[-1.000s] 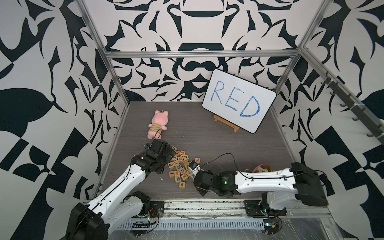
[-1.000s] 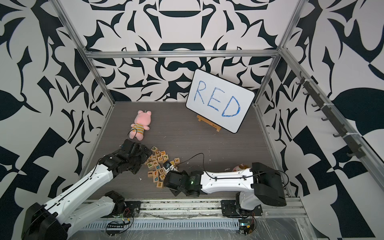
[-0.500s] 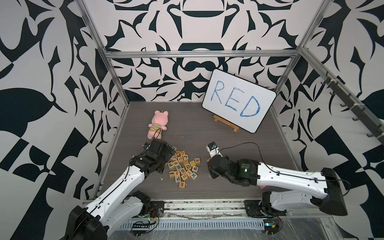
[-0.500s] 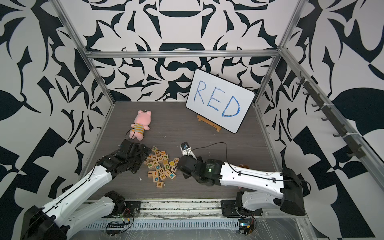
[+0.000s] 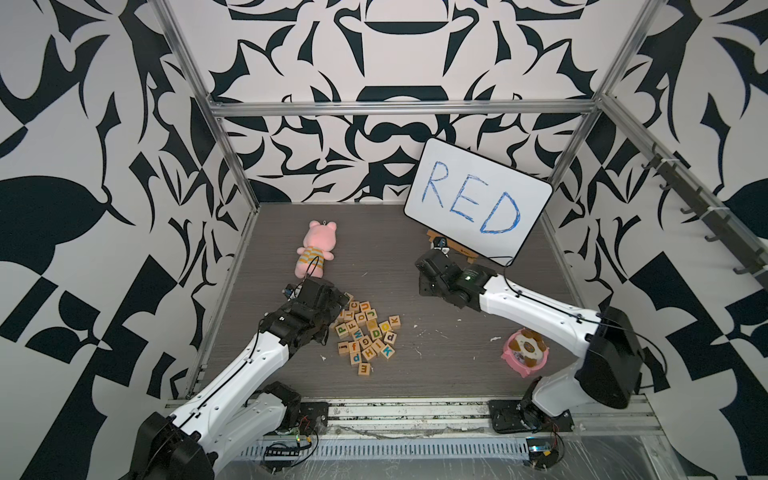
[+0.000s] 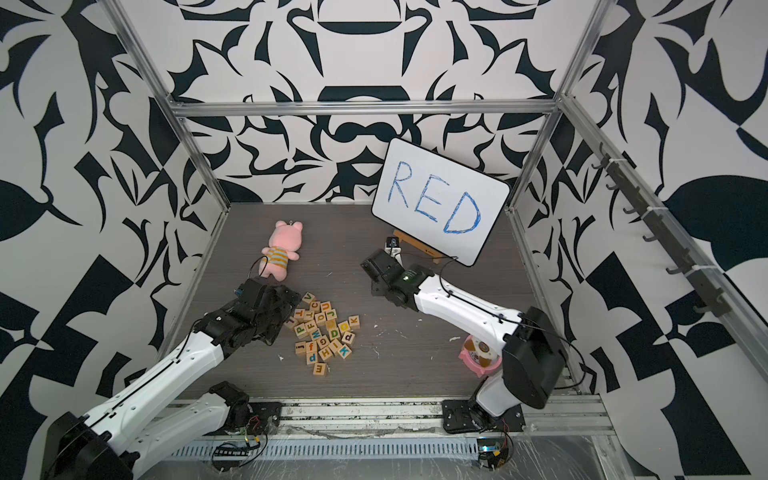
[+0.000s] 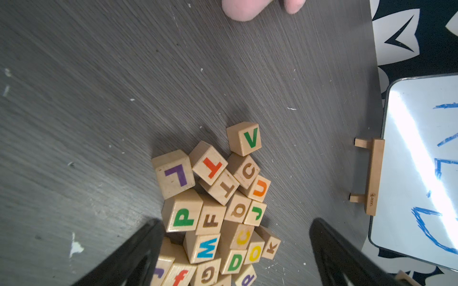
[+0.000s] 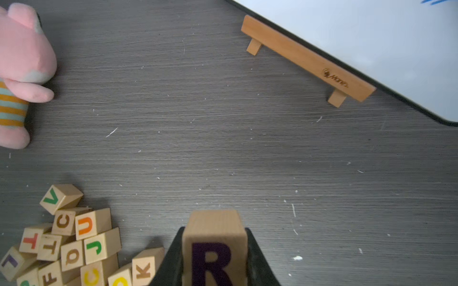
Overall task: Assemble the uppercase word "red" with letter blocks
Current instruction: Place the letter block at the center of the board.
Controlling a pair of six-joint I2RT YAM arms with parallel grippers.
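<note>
- Right gripper (image 8: pixel 215 235) has swung away beyond the block pile (image 5: pixel 365 332), clenched on the R block (image 8: pixel 215 250).
- Left gripper (image 7: pixel 235 225) hangs over the pile's edge, fingers released wide.

Pink plush toy (image 5: pixel 316 249) lying flat; whiteboard (image 5: pixel 478 203) propped on wooden stand (image 8: pixel 307 59); pink dish (image 5: pixel 525 351).

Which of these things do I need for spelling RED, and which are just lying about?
For the job: R block held in the right gripper; block pile with the green D block, below the open left gripper.
Lying about: pink plush toy, pink dish, whiteboard on its wooden stand (reference only).
</note>
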